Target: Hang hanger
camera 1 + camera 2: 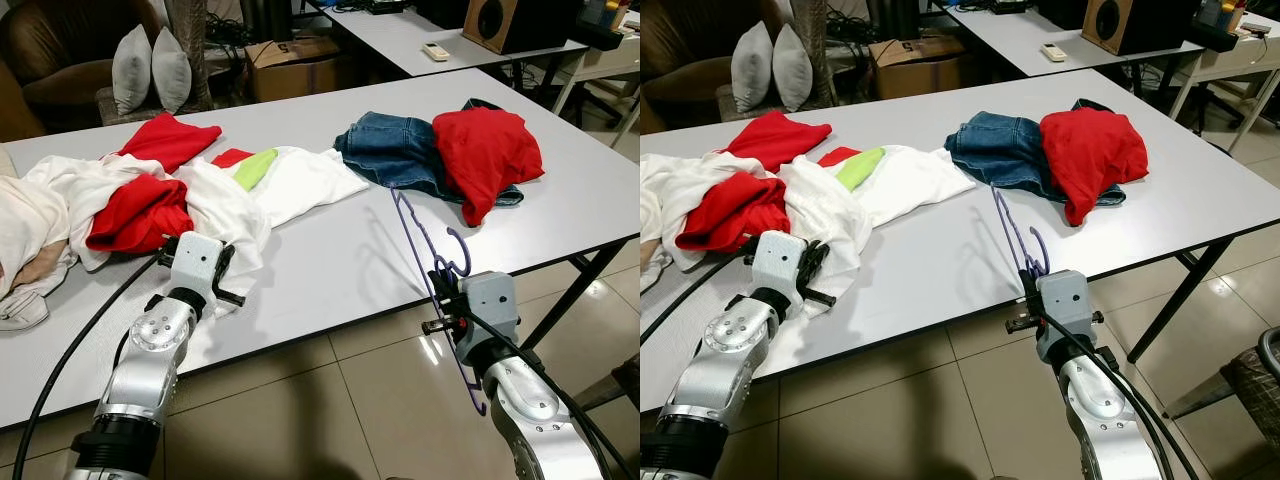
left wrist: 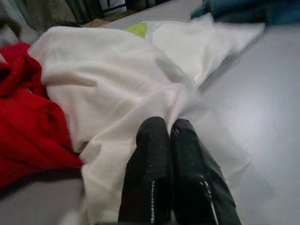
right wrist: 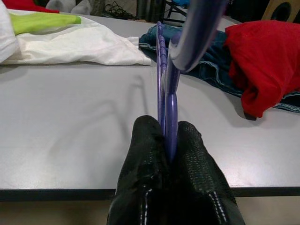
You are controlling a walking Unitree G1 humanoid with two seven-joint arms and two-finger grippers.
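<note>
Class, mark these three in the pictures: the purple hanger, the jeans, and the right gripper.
purple hanger (image 1: 412, 235), left eye view, on its long upper arm.
jeans (image 1: 392, 148), left eye view, on the folded denim.
right gripper (image 3: 171, 140), right wrist view, between its fingertips.

A long grey bench (image 1: 330, 270) on dark metal legs (image 1: 590, 275) crosses the room over a glossy beige tiled floor (image 1: 330, 410) that reflects light; behind it stands a second grey bench (image 1: 400, 35) bearing a white remote (image 1: 435, 51) and a wooden speaker (image 1: 510, 22). At the far left sits a brown leather armchair (image 1: 50, 60); two grey cushions (image 1: 150, 68) lean upright side by side beside it; a cardboard box (image 1: 295, 65) rests on the floor near tangled cables (image 1: 228, 35).
</note>
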